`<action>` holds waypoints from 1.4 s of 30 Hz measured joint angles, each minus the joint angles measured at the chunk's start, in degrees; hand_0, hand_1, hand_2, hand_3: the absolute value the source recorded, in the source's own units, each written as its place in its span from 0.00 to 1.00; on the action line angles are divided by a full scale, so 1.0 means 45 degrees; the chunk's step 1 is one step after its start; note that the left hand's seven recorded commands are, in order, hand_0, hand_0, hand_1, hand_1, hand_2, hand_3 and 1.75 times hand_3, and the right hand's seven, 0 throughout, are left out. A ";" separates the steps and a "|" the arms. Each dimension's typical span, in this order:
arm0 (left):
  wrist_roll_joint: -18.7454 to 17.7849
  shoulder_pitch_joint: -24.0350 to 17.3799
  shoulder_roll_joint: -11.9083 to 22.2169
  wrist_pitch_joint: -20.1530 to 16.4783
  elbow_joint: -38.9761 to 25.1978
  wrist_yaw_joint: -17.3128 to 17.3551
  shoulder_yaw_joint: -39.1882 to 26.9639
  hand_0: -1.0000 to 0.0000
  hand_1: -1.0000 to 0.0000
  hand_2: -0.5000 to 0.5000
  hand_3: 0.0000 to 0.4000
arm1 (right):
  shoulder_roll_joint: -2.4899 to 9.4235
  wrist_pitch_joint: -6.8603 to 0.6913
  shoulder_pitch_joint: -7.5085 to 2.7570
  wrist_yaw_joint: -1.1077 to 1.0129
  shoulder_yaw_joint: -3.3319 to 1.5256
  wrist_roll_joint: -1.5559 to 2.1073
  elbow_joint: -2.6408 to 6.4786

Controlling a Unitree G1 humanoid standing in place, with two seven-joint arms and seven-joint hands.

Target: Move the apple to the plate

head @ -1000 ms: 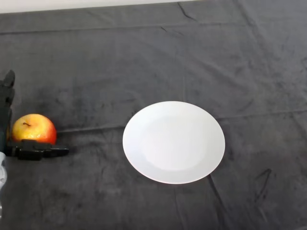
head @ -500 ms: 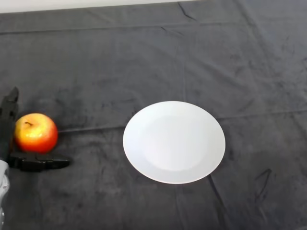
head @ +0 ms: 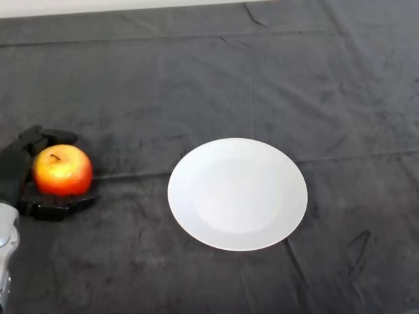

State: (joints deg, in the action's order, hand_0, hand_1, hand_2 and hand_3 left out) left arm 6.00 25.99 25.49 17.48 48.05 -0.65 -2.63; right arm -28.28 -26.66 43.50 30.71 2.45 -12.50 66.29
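A red and yellow apple (head: 62, 170) is at the left of the table, stem up. My left hand (head: 13, 173) wraps it: fingers curl over its far side and the thumb lies under its near side. The hand is shut on the apple. A round white plate (head: 237, 193) lies flat in the middle of the table, empty, well to the right of the apple and apart from it.
A dark grey cloth (head: 209, 78) covers the whole table, with creases toward the back and right. A pale strip of the table's far edge (head: 98, 6) shows at the top.
The fingers have curled round the apple's far side, closing the hand on it. The apple has shifted a little to the right, toward the plate.
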 measured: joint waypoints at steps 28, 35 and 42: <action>0.0992 0.0009 -0.0718 -0.2269 -0.4494 -0.0341 0.1548 0.00 0.00 0.50 1.00 | 0.0000 0.0000 0.0000 -0.0001 0.0004 0.0000 -0.0063; 0.0999 0.0009 -0.0993 -0.2329 -0.4640 -0.0341 0.2020 0.00 0.00 0.50 1.00 | -0.0001 -0.0003 -0.0002 -0.0001 0.0003 -0.0002 -0.0094; 0.1005 0.0012 -0.1454 -0.2722 -0.5306 -0.0344 0.2580 0.00 0.00 0.50 1.00 | 0.0000 -0.0005 -0.0002 -0.0001 0.0009 -0.0001 -0.0160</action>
State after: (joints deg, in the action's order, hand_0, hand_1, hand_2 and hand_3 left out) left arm 10.52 26.04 18.94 5.23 24.17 -2.19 8.98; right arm -28.28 -26.68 43.49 30.71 2.49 -12.50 65.57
